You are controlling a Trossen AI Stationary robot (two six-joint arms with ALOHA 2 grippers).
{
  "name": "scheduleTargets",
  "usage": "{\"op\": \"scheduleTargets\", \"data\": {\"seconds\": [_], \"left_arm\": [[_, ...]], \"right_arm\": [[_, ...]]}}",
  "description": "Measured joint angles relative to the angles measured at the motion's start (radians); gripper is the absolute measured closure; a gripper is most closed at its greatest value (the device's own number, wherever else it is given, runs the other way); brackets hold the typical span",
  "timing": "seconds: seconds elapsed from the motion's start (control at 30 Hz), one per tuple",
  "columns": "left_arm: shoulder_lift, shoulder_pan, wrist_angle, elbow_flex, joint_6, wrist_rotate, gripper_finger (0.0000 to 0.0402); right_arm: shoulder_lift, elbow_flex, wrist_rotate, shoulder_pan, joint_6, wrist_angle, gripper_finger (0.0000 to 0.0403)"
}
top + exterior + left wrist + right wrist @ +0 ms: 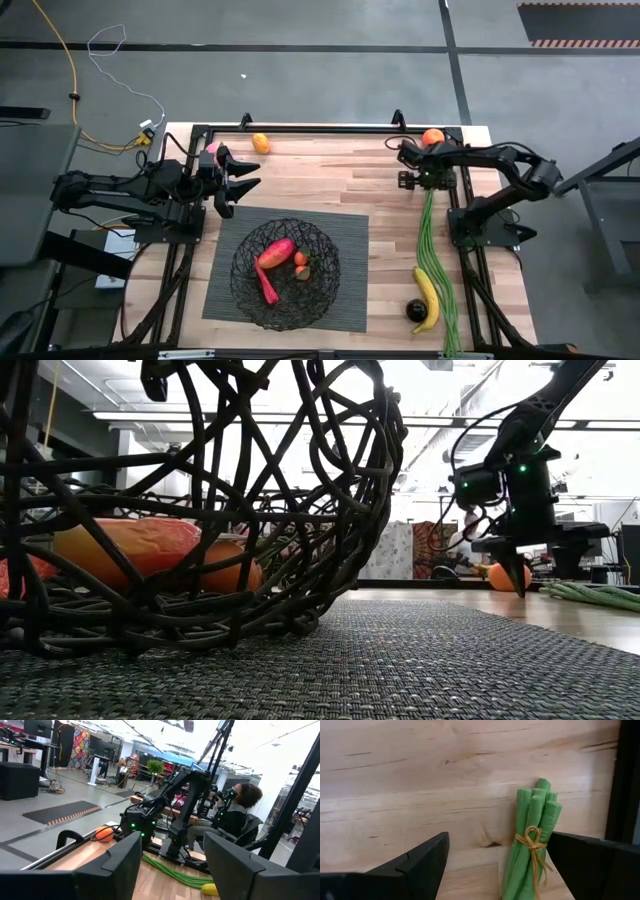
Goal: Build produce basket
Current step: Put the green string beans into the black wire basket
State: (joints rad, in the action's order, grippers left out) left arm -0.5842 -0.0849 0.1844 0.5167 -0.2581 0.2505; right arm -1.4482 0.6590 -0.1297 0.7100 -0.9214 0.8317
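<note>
The black wire basket [285, 272] stands on a dark ribbed mat [350, 230] and holds a long red pepper, a larger red-and-yellow fruit and two small orange-red fruits. Long green beans [436, 262] lie along the table's right side, their tied far end [532, 840] under my right gripper [418, 182]. That gripper points down, open, one finger on each side of the bundle and touching nothing. My left gripper [250, 172] hangs open and level above the table's left side, with nothing between its fingers.
A banana [427, 298] and a dark round fruit [416, 311] lie near the beans' near end. An oval yellow-orange [261, 143] fruit sits at the far edge, an orange at the far right corner. Something pink [212, 148] shows beside the left arm. A person [235, 810] sits beyond the table.
</note>
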Motion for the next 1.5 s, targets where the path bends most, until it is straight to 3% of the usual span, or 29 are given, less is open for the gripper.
{"op": "scheduleTargets", "data": {"seconds": [0.2,1.03,1.27,1.5], "left_arm": [[0.000,0.000,0.000,0.000,0.000,0.000,0.0197],[0.000,0.000,0.000,0.000,0.000,0.041,0.0197],[0.000,0.000,0.000,0.000,0.000,0.052,0.0197],[0.000,0.000,0.000,0.000,0.000,0.052,0.0197]], "right_arm": [[0.000,-0.002,0.050,0.029,0.082,-0.037,0.0106],[-0.002,-0.003,0.075,0.028,0.187,-0.079,0.0342],[0.024,-0.007,0.068,0.021,0.234,-0.067,0.0358],[0.198,-0.007,0.077,0.001,0.273,-0.067,0.0357]]}}
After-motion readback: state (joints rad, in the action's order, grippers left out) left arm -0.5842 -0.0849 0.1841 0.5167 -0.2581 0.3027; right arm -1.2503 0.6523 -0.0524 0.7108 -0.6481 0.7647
